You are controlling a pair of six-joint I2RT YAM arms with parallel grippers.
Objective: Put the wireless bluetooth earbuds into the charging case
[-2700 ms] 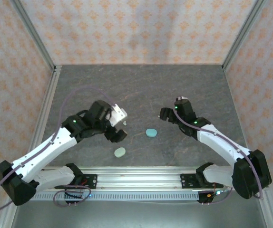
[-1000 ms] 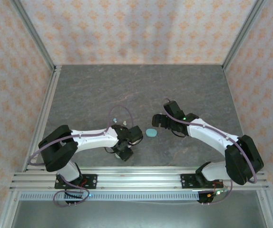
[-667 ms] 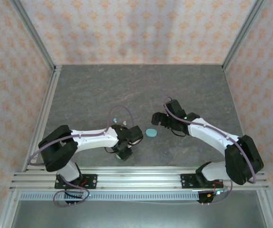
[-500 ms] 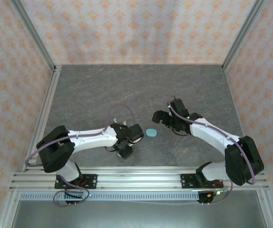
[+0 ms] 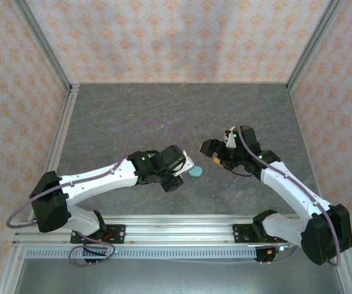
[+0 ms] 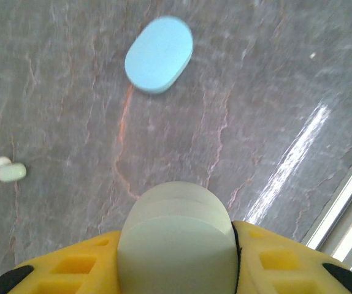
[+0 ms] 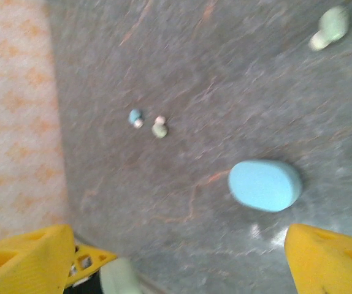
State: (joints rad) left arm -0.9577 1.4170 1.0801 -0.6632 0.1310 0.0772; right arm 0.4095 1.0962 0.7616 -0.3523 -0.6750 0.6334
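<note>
On the grey table point(image 5: 164, 110), seen from above, the blue case point(image 5: 195, 171) lies flat near the middle with its long axis roughly left to right. The left gripper point(image 5: 176, 179) sits just beside its left end. What it carries cannot be made out from this angle. The right gripper point(image 5: 213, 154) hangs near the case's upper right, clear of it.

Left wrist view: the left gripper point(image 6: 177, 257) is clamped on the pale green case point(image 6: 176, 214), and its yellow fingers point(image 6: 72, 263) press both sides. The case's rounded end points away from the camera. The blue case point(image 6: 159, 54) rests on the table beyond, well apart, with its long axis running lower left to upper right. One earbud point(image 6: 11, 173) lies at the left edge, lengthwise roughly level, its whitish tip toward the upper left.

Right wrist view: the right gripper point(image 7: 176, 245) stands wide apart with nothing between its yellow fingers point(image 7: 329, 257). The blue case point(image 7: 265, 185) lies ahead of it, untouched, its long axis near level. Three buds lie on the table. The far earbud point(image 7: 329, 26) at upper right is slanted, with its pale end at lower left. The teal earbud point(image 7: 135, 116) and the small green earbud point(image 7: 159, 128) lie just beside each other, too blurred to judge their heading. The pale green case point(image 7: 121, 278) shows at the bottom edge.
</note>
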